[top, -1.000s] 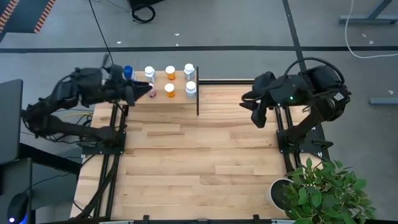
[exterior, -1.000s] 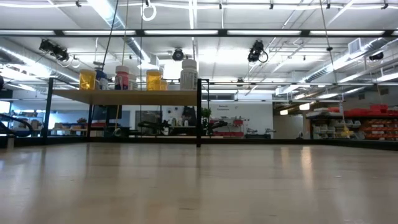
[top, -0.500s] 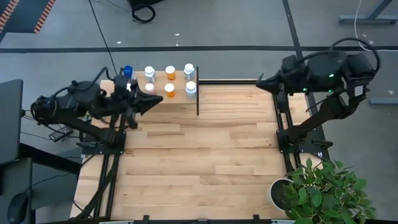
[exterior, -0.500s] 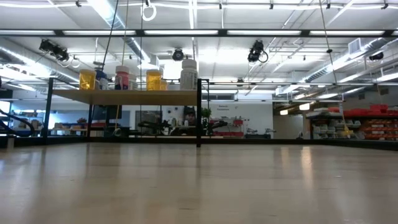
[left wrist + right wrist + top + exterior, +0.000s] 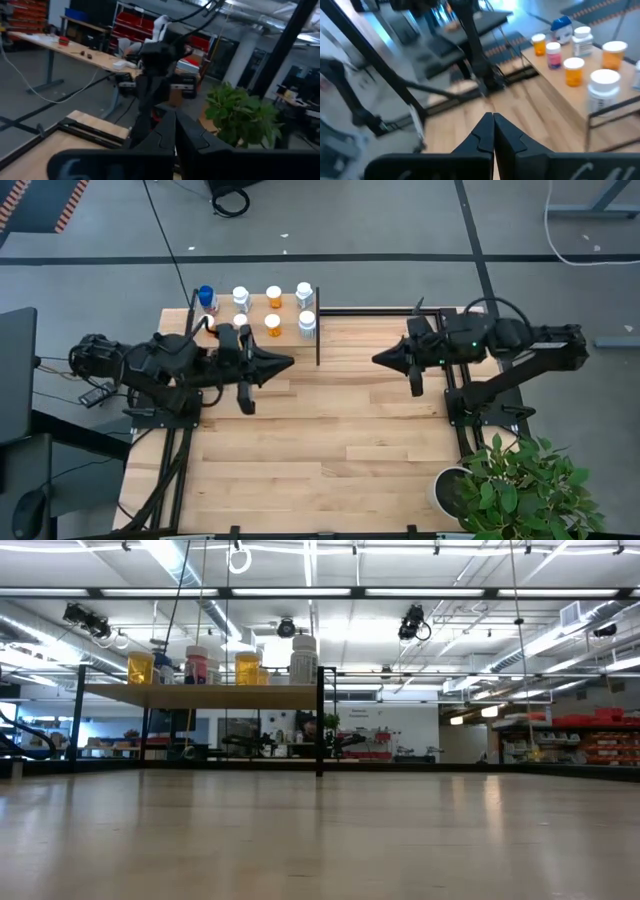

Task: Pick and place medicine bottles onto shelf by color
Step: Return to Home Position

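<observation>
- Medicine bottles [image 5: 273, 323] upright on the shelf [image 5: 286, 334], far-left corner of the table [image 5: 330, 430].
- Left gripper [image 5: 288, 363] nearer, just off the shelf's near edge, fingers pressed together, empty.
- Right gripper [image 5: 378, 360] well apart, likewise pressed together, empty.

Raised light-wood shelf board [image 5: 256, 311]: pale blond, black metal frame. Plank tabletop [image 5: 330, 430]: blond too, a patchwork of lighter and tan strips.

Small blue-capped bottle [image 5: 562, 30]: white body. Orange-bodied bottles [image 5: 574, 71]: three, white caps; amber-yellow in the low view. Pink-bodied bottle [image 5: 553, 55]: white cap. White-bodied bottles [image 5: 603, 92]: white caps.

Left gripper [image 5: 288, 362] and right gripper [image 5: 378, 360]: black. Leafy potted plant [image 5: 525, 480]: green, white pot. Concrete floor [image 5: 380, 220]: grey, one dark line across. Hazard strip [image 5: 70, 202]: orange-and-black diagonals.
</observation>
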You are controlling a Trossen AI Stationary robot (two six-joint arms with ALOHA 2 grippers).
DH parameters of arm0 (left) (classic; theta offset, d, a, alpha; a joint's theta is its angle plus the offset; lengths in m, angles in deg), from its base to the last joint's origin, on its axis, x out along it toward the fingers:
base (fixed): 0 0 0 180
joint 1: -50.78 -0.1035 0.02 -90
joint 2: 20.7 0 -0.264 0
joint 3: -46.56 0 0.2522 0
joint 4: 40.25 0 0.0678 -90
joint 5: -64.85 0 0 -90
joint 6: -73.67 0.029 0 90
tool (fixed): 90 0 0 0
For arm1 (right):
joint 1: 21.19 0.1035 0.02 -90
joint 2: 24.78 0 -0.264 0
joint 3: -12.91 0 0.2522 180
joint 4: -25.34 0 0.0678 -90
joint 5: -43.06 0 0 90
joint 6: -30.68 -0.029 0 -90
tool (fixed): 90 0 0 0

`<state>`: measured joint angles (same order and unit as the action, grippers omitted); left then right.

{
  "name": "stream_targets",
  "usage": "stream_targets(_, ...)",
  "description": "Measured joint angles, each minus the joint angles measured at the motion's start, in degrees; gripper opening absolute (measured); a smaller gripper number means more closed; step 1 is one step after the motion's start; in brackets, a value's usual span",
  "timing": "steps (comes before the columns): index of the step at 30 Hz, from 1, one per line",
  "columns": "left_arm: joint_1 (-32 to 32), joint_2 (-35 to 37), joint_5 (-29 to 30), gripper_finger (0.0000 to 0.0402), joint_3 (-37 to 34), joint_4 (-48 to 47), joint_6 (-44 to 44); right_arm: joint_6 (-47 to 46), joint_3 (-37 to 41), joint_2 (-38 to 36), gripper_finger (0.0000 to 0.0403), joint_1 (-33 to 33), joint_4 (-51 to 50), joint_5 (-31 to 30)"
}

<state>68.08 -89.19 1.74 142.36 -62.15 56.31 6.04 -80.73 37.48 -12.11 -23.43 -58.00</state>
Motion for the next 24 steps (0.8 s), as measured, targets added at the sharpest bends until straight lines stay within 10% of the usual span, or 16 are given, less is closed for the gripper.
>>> stream_targets(9,-2.61,2.63,-6.60,0.0002,-14.73,12.88,-5.87,-11.03,30.52,-17.99,0.0005,-3.43,24.97,5.76)
stream_targets(24,-1.59,33.82,1.46,0.0001,-53.70,30.95,-16.00,-18.07,51.05,-47.00,0.0006,-3.41,22.98,-5.25)
